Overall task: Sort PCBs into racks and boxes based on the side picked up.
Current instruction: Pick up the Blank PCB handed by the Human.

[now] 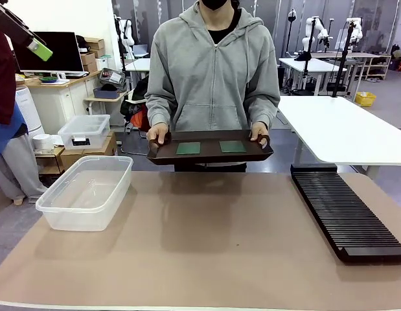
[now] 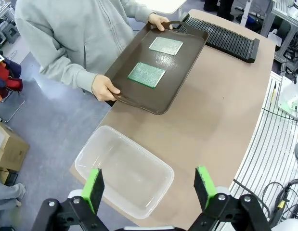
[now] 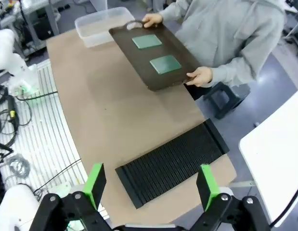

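Table (image 1: pixel 200 253): spans the whole foreground with a tan top and meets the robot's side at the near edge.

Person (image 1: pixel 213 71): stands at the far side in a grey zip hoodie, faces the robot, reaches both forearms forward.

Rack (image 1: pixel 346 217): lies flat on the robot's right part of the table. Long and black, with narrow slots crossing its width. Points one end toward the person and the other toward the near edge.

Tub (image 1: pixel 57 210): sits on the left part of the table, clear and open-topped, well apart from the rack.

Tray (image 1: pixel 210 157): dark brown and level, held at the far edge between tub and rack, partly over the tabletop. Cannot tell whether it touches the top.

Left gripper (image 2: pixel 149 185): hangs high above the tub's near end, jaws spread wide, green pads far apart.

Right gripper (image 3: pixel 151 185): hangs high above the rack's near end, spread just as wide, grips nothing.

Hands (image 1: pixel 158 135): close on the tray's end handles, one at each end.

PCBs: lie flat on the tray floor, side by side, apart from each other and from both hands. Tub-side PCB (image 1: pixel 188 148) and rack-side PCB (image 1: pixel 232 146) show green from the front; the rack-side one looks paler in the left wrist view.
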Robot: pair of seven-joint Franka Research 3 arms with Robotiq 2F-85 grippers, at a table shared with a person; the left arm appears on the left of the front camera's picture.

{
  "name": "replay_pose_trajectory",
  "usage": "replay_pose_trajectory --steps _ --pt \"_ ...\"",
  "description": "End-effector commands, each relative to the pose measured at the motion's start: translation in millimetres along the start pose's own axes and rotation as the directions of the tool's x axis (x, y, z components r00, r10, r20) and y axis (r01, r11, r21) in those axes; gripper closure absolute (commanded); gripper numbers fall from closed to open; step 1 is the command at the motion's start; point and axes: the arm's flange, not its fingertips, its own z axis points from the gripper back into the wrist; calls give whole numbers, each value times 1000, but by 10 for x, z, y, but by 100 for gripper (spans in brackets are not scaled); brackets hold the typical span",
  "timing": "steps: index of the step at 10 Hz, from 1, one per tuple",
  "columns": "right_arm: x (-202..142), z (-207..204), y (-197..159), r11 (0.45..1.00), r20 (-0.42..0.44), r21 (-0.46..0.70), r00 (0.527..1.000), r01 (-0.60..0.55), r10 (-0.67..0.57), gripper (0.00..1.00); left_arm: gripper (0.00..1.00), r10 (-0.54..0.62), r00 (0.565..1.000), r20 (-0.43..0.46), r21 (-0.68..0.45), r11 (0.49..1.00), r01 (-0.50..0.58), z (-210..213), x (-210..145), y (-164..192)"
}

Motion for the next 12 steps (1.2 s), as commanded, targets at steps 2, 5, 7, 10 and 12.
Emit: replay_pose_trajectory --steps 2,5,7,10,12 --pt "53 16 37 1000 -8 14 1000 3 -2 0 0 -1 1000 1 -2 1000 1 35 7 -2" --pt "53 16 37 1000 -8 14 1000 3 -2 0 0 29 1000 6 25 999 -29 67 30 -11" --pt "53 16 37 1000 -8 14 1000 3 -2 0 0 81 997 -3 39 996 -81 113 63 -52" --pt "53 16 37 1000 -8 14 1000 3 -2 0 0 166 986 -13 67 984 -164 176 97 -109" --pt "53 16 37 1000 -8 14 1000 3 -2 0 0 178 984 -29 79 981 -176 220 100 -167"
